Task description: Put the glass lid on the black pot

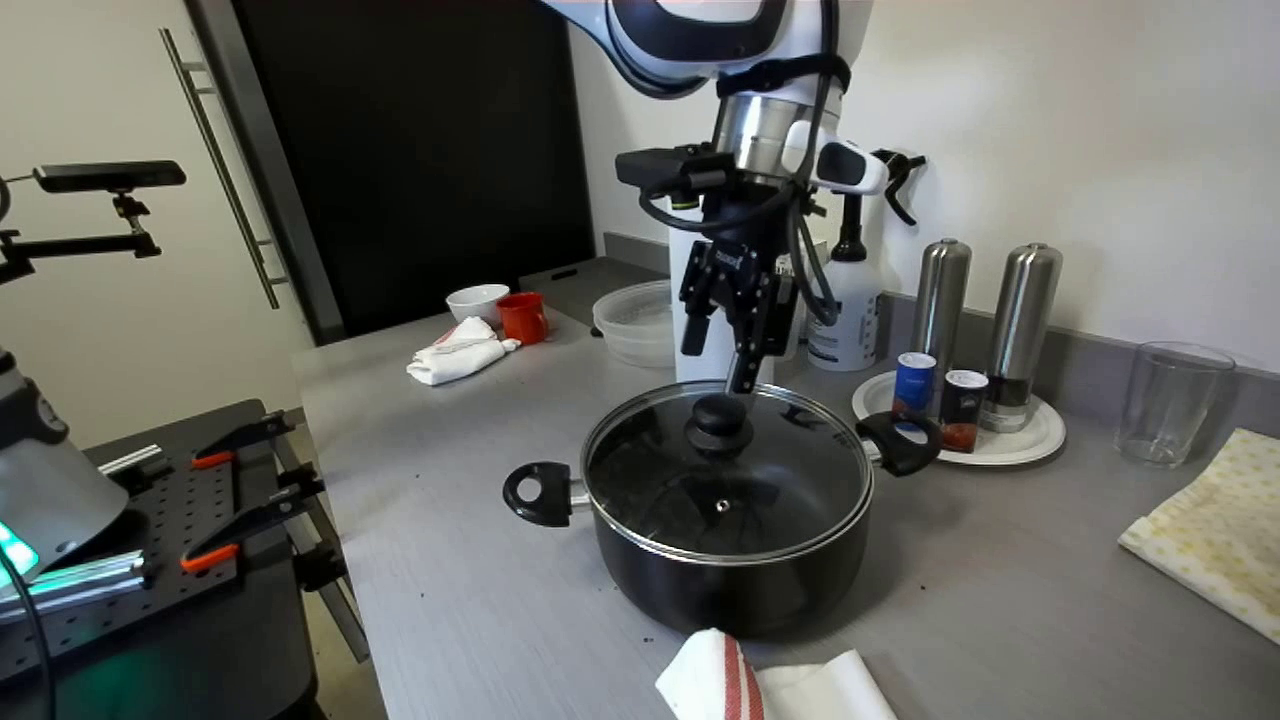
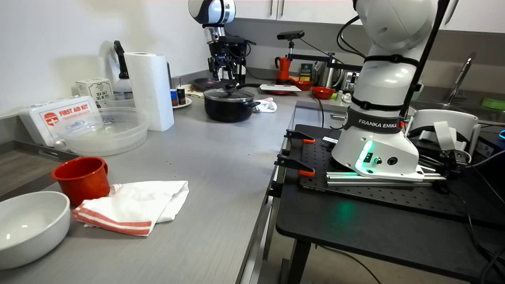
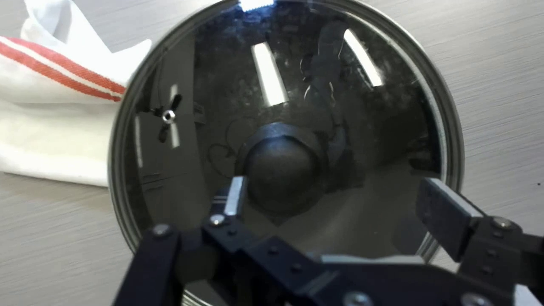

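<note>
The glass lid (image 1: 780,500) lies flat on the black pot (image 1: 740,590), its metal rim level with the pot's rim. Both also show in an exterior view, lid (image 2: 221,94) above pot (image 2: 228,111). In the wrist view the lid (image 3: 374,127) fills the middle and hides the pot's inside. Its black knob (image 3: 282,170) sits in the centre. My gripper (image 3: 340,197) is open and empty, pointing down over the lid. One finger is close beside the knob, the other near the rim. In an exterior view the gripper (image 1: 718,368) is just above and behind the knob. I cannot tell whether it touches.
A striped towel (image 1: 740,685) lies close to the pot, also in the wrist view (image 3: 55,114). A paper towel roll (image 2: 152,94) and a plate (image 1: 1040,435) with shakers and small bottles stand near the wall. A drinking glass (image 1: 1170,405) stands beyond the plate.
</note>
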You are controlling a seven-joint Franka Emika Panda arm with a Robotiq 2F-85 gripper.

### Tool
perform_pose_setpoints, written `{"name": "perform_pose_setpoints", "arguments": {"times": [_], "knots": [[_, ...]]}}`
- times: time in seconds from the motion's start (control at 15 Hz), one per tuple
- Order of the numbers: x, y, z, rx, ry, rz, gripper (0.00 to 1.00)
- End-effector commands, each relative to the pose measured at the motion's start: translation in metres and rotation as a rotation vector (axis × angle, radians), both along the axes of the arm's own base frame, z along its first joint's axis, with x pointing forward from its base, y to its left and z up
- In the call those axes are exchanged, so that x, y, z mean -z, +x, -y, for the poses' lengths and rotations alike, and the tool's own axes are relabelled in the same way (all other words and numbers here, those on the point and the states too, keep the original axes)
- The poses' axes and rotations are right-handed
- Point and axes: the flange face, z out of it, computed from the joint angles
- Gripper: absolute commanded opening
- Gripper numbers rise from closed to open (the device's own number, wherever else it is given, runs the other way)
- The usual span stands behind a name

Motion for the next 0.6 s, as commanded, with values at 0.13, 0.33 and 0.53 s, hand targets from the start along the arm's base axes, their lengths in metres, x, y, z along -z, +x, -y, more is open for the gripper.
{"name": "perform_pose_setpoints", "arguments": {"times": [0.13, 0.33, 0.53], "knots": [[-0.009, -0.015, -0.045, -0.116, -0.009, 0.011, 1.0], [-0.009, -0.026, -0.065, -0.165, -0.01, 0.016, 1.0], [-0.01, -0.038, -0.082, -0.208, -0.008, 0.026, 1.0]]}}
